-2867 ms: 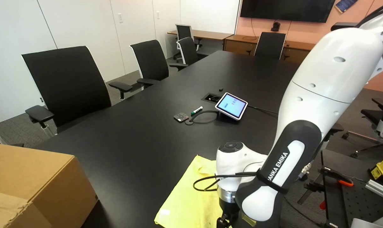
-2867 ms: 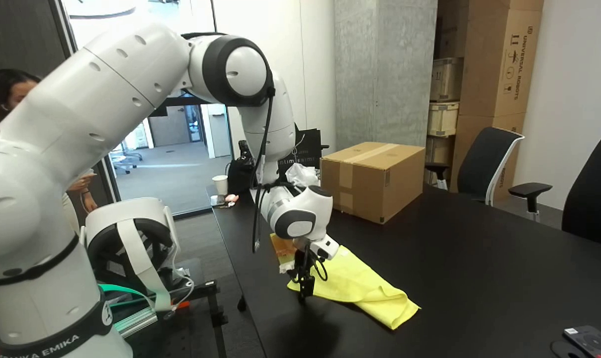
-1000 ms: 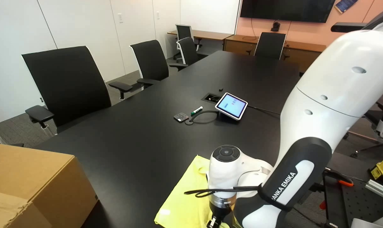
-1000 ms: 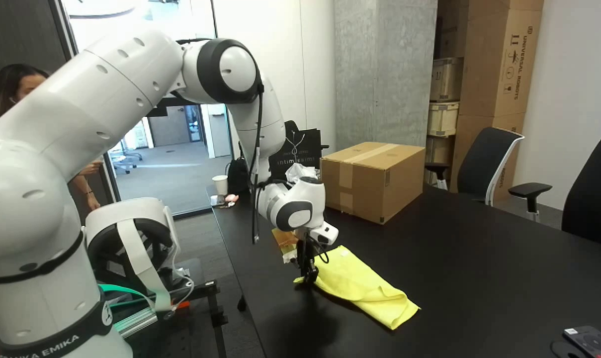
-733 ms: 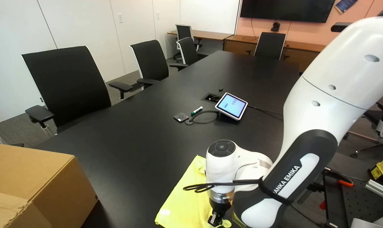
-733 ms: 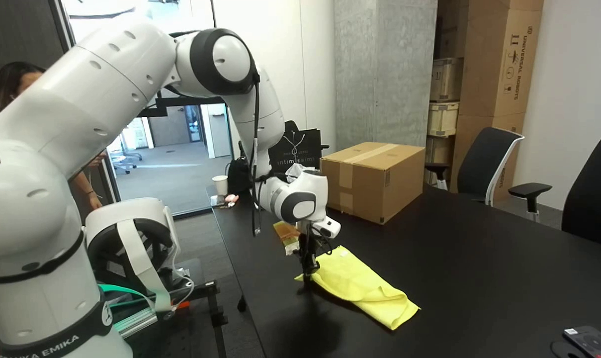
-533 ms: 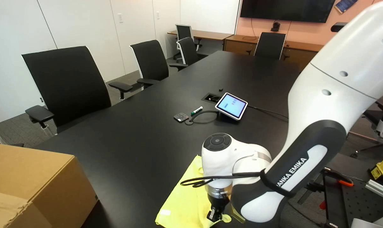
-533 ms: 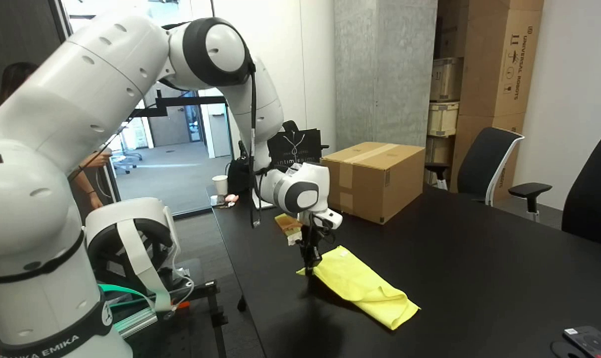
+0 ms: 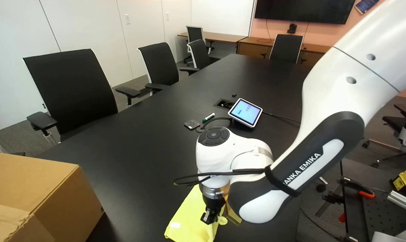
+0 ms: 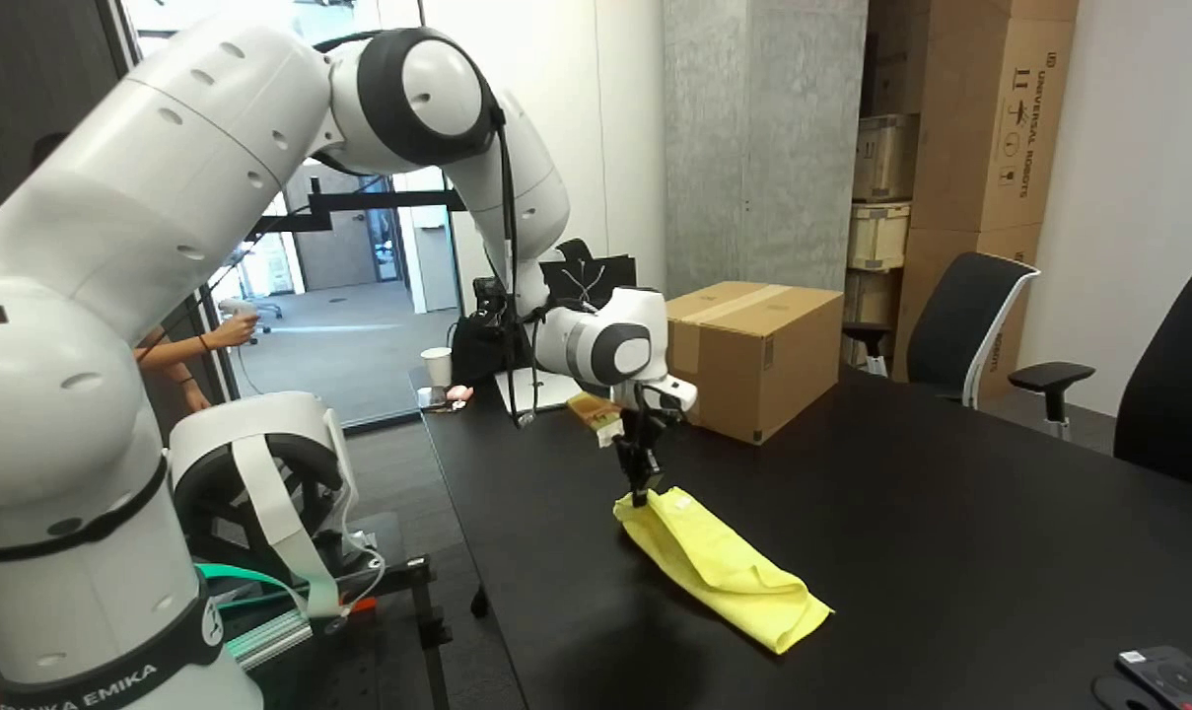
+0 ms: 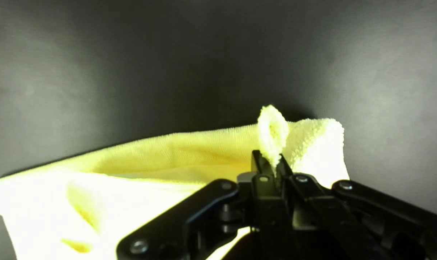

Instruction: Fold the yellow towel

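The yellow towel (image 10: 729,572) lies as a long, partly folded strip on the black table, with a wrinkled fold toward its near end. My gripper (image 11: 270,160) is shut on the towel; a small loop of cloth sticks out past the fingertips in the wrist view. That pinched edge is drawn up off the table at the end by my gripper (image 10: 642,496), and the cloth below it bows into a hollow. In an exterior view my gripper (image 9: 210,219) hangs over the towel (image 9: 189,215), and the arm hides part of the cloth.
A cardboard box (image 10: 743,360) stands behind the towel. Close behind the gripper is an orange-yellow piece fixed to my hand. Farther along the table are a tablet (image 9: 245,112), a green marker (image 9: 208,117) and a small dark square (image 9: 191,124). A remote (image 10: 1177,678) lies at the corner.
The jaws have come together on the towel's edge. The gripper has risen and moved across the towel toward the box side, pulling the gripped edge up and over with it.
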Robot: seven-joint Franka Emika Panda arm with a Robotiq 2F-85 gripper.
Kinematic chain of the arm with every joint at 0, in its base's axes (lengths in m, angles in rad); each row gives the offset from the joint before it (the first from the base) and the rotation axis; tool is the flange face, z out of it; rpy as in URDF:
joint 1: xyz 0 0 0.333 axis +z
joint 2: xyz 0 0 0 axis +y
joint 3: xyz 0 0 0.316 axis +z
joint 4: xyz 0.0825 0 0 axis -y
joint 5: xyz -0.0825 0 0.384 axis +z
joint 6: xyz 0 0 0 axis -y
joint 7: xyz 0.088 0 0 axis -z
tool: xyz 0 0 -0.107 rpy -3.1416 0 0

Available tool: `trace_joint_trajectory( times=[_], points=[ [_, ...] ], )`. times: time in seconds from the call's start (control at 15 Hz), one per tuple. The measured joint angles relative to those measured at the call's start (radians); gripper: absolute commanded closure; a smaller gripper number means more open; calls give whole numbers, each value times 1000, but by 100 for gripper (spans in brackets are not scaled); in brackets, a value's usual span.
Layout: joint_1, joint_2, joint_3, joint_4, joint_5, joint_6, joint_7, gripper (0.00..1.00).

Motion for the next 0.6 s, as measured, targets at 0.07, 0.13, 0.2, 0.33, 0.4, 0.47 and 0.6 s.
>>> trace_joint_trajectory(
  times=[0.07, 0.13, 0.2, 0.33, 0.4, 0.47, 0.6],
  points=[
    [-1, 10, 1, 25, -1, 0, -1, 94],
    [-1, 23, 3, 50, -5, 0, -2, 95],
    [-1, 37, 5, 76, -11, 0, -2, 94],
    [0, 69, 12, 131, -33, -5, -7, 94],
    [2, 88, 16, 160, -47, -18, -15, 94],
    [5, 107, 18, 189, -64, -33, -22, 94],
    [15, 149, 20, 249, -100, -64, -37, 94]
  ],
)
